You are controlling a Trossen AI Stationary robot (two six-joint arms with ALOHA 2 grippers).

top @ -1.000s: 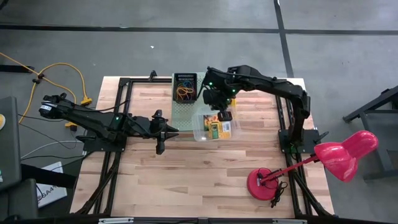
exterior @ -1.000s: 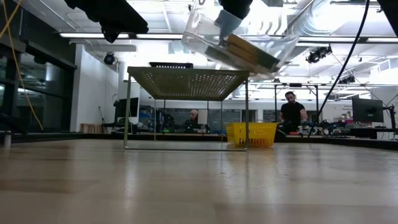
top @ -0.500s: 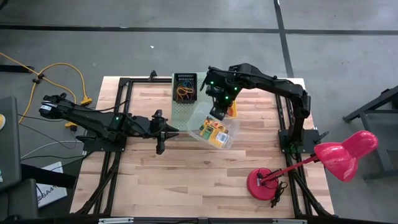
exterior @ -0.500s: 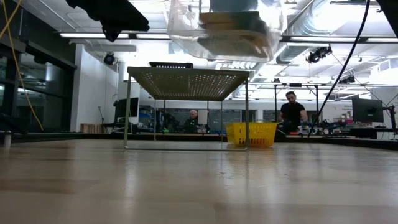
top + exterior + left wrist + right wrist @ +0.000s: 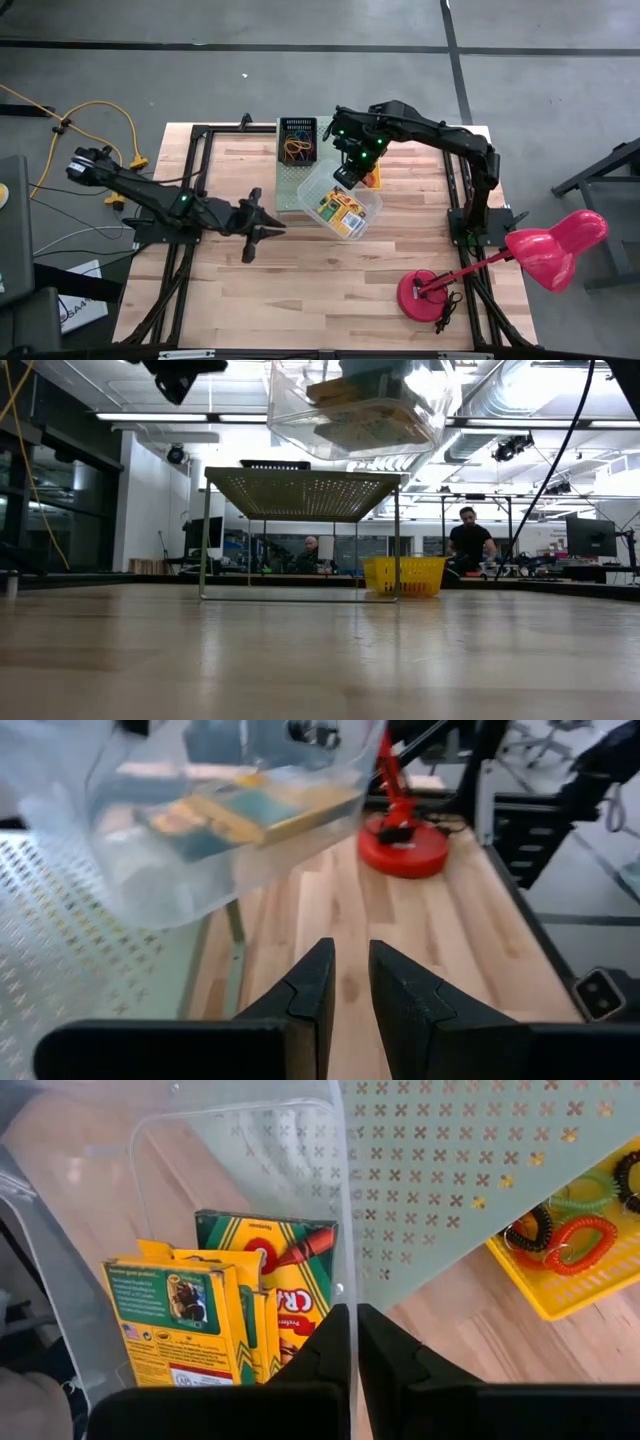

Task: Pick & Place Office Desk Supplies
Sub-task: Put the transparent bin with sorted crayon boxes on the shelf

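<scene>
My right gripper (image 5: 343, 174) is pinched tight on the rim of the clear bin (image 5: 342, 203), held in the air w/ crayon boxes (image 5: 225, 1315) inside, its long axis slanting out over the perforated shelf (image 5: 290, 180) edge. Left gripper (image 5: 250, 236) hangs nearby, fingers slightly apart, empty. Right's carrying; shelf sits just below.

Two dark, jointed arms on black frame mounts

The left arm (image 5: 150, 195) and right arm (image 5: 440, 140) are matte black, built of slim links and rounded joint housings, each lit by small green indicator lights. The left gripper (image 5: 347, 982) ends in two angular black fingers with chamfered, faceted tips; the right gripper (image 5: 352, 1342) has the same blocky dark fingers.
</scene>
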